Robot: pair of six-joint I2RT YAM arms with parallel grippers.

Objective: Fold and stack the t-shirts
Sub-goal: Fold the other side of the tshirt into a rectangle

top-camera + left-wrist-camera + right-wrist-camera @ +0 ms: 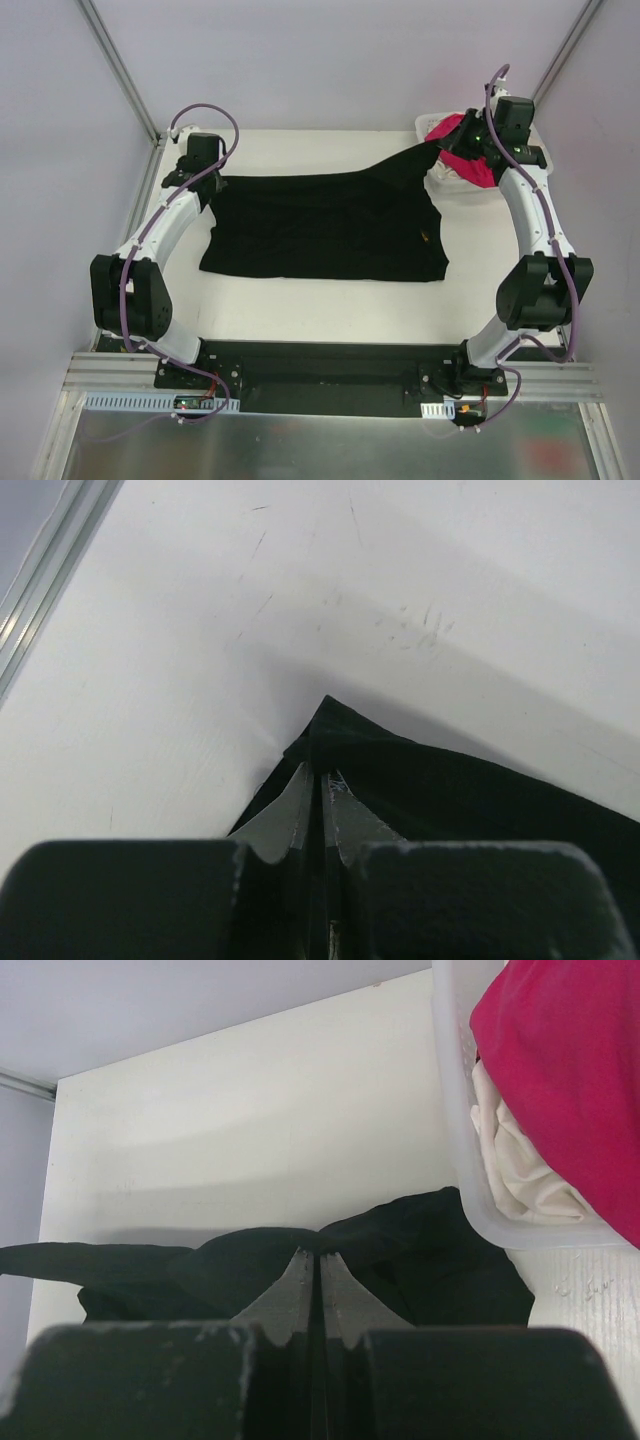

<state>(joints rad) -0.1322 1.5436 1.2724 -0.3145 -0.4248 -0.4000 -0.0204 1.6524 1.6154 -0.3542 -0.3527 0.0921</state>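
Nearest me, the black shirt (330, 225) lies spread across the white table (300, 310). My left gripper (320, 772) is pinched tight on its far left corner (cloth right between the fingers). My right gripper (320, 1256) is clamped on the far right corner, just beside the basket (452, 1110). In there, the pink shirt (570, 1060) lies over the white shirt (515, 1170).

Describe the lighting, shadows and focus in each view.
Top external: even, diffuse light; the black t-shirt reads as a nearly featureless dark patch. Left wrist: the body of the left gripper is blurred up close, the scratches on the table are sharp, and a soft shadow band lies beyond the shirt corner. Right wrist: the body of the right gripper is likewise blurred; the pink t-shirt is strongly saturated.
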